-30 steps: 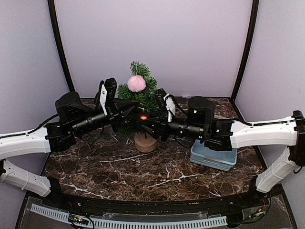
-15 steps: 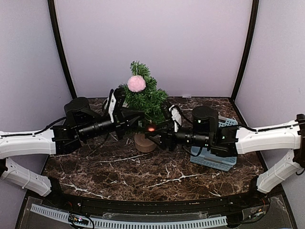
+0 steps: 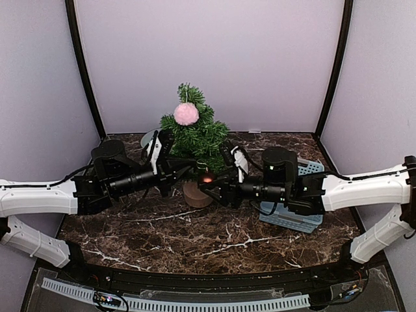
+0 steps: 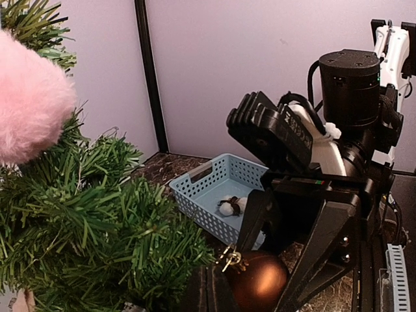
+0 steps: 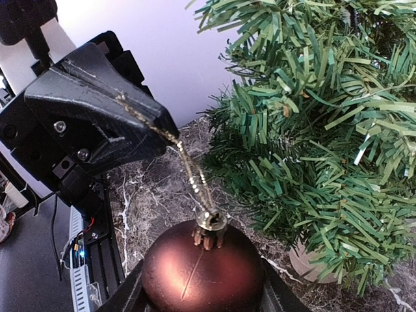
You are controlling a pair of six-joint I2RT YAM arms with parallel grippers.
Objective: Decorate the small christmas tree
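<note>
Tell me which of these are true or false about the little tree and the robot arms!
1. A pink pom-pom hangs on the tree. True.
2. The left gripper pinches the ball's gold string. True.
3. The ball hangs on a branch. False: the right gripper holds it next to the tree.
4. The basket is red. False: the basket is blue.

Matte brown round bauble: no lettering showing.
Pale blue plastic mesh basket, four o'clock of the table: no label.
Readable text: none anywhere.
</note>
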